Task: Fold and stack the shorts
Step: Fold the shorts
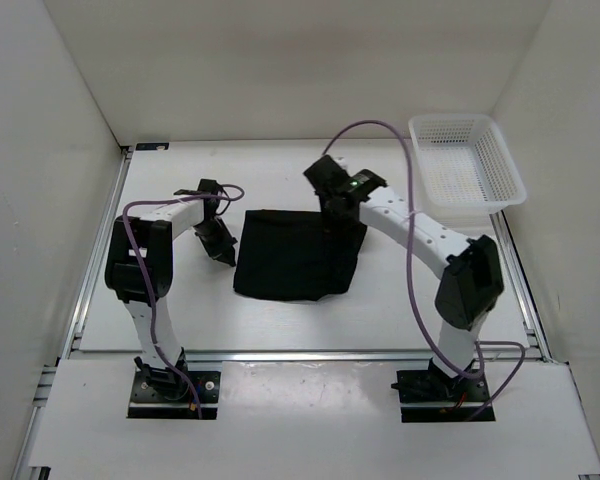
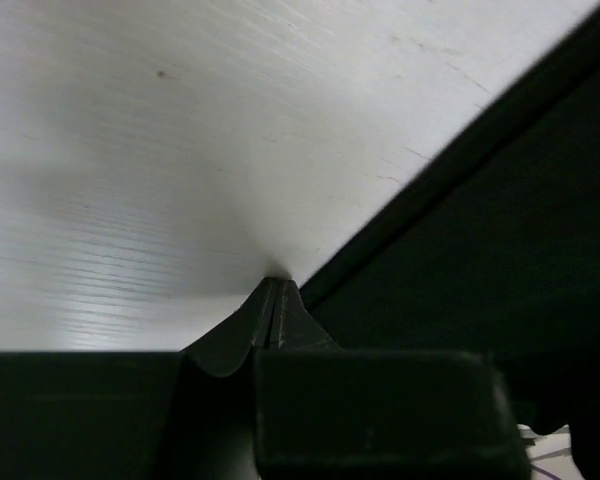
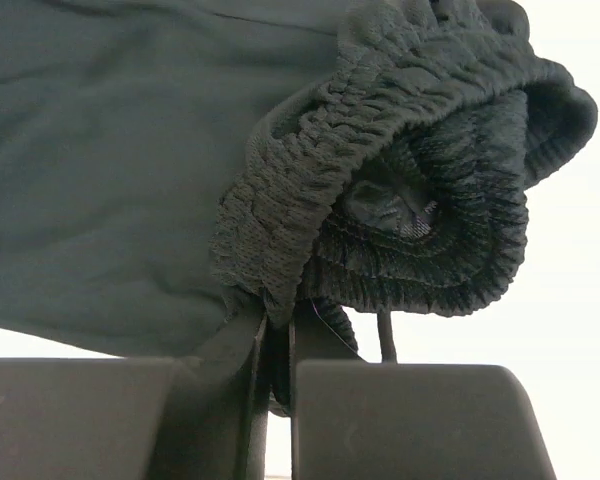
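The black shorts lie folded in a rough square at the middle of the white table. My right gripper is at their far right corner, shut on the ribbed elastic waistband, which bunches up over its fingers; a thin drawstring hangs beside them. My left gripper is just off the shorts' left edge, its fingers pressed together with nothing between them, tips down at the table. The edge of the shorts runs beside it in the left wrist view.
A white mesh basket stands at the far right corner. White walls close in the table on three sides, with a metal rail along the left and near edges.
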Tool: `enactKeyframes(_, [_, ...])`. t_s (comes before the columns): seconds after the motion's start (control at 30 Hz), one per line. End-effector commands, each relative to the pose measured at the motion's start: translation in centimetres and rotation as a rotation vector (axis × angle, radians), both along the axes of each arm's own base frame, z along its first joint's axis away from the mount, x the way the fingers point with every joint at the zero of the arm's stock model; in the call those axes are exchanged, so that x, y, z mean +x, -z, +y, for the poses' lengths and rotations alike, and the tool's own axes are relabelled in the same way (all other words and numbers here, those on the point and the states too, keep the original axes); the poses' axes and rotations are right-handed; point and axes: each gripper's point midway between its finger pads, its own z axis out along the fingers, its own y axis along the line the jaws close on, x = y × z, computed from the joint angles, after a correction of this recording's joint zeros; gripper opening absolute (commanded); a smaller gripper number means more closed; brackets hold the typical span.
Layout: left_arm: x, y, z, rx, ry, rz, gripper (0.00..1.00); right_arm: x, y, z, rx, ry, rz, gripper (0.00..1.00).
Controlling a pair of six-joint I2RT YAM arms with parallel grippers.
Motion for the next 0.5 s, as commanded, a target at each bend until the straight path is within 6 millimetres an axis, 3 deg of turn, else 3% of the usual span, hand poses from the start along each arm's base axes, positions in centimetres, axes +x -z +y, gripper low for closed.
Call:
enactKeyframes(0.0, [0.9, -0.2, -0.7, -0.019, -0.002, -0.033, 0.1, -0.2, -1.1, 2.9, -0.06, -0.046, -0.036, 0.0])
enactKeyframes(0.07, [0.9, -0.2, -0.7, -0.019, -0.002, -0.033, 0.1, 0.1, -2.1, 4.7, -0.048, -0.069, -0.06, 0.0])
enactKeyframes(0.2, [0.6, 0.0, -0.6, -0.017, -0.002, -0.024, 0.1, -0.1, -0.4, 7.8, -0.073, -0.119, -0.02, 0.0])
enactKeyframes(0.23, [0.6, 0.0, -0.6, -0.017, -0.002, -0.024, 0.1, 0.1, -1.4, 9.2, -0.039, -0.138, -0.04, 0.0])
enactKeyframes(0.43, [0.7, 0.3, -0.7, -0.017, -0.002, -0.024, 0.1, -0.7, -0.9, 14.2, -0.015, -0.225, -0.039, 0.0])
enactKeyframes(0.47, [0.7, 0.3, -0.7, -0.017, -0.002, -0.024, 0.1, 0.0, -1.3, 15.2, 0.002, -0.232, -0.059, 0.0])
